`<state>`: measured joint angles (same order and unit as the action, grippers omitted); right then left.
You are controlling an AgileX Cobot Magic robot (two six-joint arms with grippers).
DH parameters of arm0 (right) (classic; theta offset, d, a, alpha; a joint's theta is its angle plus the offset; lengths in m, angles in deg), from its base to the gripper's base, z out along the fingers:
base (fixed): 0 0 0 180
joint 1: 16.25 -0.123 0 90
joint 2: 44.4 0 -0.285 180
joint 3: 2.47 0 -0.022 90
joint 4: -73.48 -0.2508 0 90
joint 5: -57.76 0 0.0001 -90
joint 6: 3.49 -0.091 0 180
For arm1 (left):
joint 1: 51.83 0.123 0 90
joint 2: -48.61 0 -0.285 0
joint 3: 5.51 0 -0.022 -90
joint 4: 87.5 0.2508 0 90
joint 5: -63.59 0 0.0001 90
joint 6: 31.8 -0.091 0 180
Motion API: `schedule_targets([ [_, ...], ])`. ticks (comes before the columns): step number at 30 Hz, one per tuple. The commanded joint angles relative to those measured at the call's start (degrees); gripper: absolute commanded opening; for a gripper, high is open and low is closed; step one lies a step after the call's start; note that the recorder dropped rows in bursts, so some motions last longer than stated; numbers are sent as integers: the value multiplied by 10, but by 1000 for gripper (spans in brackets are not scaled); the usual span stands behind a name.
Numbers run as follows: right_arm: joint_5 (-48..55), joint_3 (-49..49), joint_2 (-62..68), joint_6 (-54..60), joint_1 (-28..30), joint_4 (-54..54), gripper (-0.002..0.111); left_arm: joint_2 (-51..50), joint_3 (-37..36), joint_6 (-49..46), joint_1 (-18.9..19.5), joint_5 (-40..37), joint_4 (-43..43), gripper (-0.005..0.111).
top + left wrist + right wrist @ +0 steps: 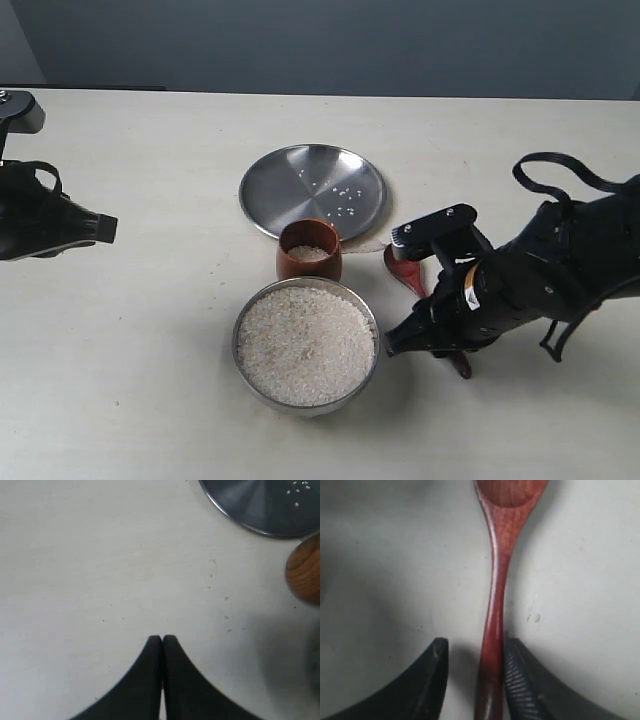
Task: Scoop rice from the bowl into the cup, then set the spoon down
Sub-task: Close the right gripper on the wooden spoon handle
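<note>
The steel bowl (238, 340) is heaped with white rice (305, 345). Just behind it, touching or nearly so, stands the reddish-brown cup (309, 262) (305, 572) with rice inside. To the right of the bowl the wooden spoon (405, 270) (500, 555) lies on the table with its head toward the cup. My right gripper (420, 335) (477, 645) is open around its handle. One finger (520, 680) touches the handle, and a gap shows on the other side. Far to the left, my left gripper (100, 228) (162, 639) is shut and holds nothing.
A flat round steel plate (290, 185) (260, 505) with a few loose grains lies behind the cup. The pale tabletop (150, 350) stretches left of the bowl, and a dark wall runs along its far edge.
</note>
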<state>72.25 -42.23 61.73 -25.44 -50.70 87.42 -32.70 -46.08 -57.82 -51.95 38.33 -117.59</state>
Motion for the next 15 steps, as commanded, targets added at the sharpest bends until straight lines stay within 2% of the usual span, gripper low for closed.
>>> schedule_targets([
  [1, -90, -53, -23, -53, 1, 25, 38, -2, 4, -1, -1, 0, -4, 1],
  [5, -134, -95, -41, -53, 1, 22, 37, -2, 4, -1, -1, 0, -4, 1],
  [15, -139, -131, -52, -56, 1, 8, 36, -2, 4, -1, -1, -5, -14, 1],
])
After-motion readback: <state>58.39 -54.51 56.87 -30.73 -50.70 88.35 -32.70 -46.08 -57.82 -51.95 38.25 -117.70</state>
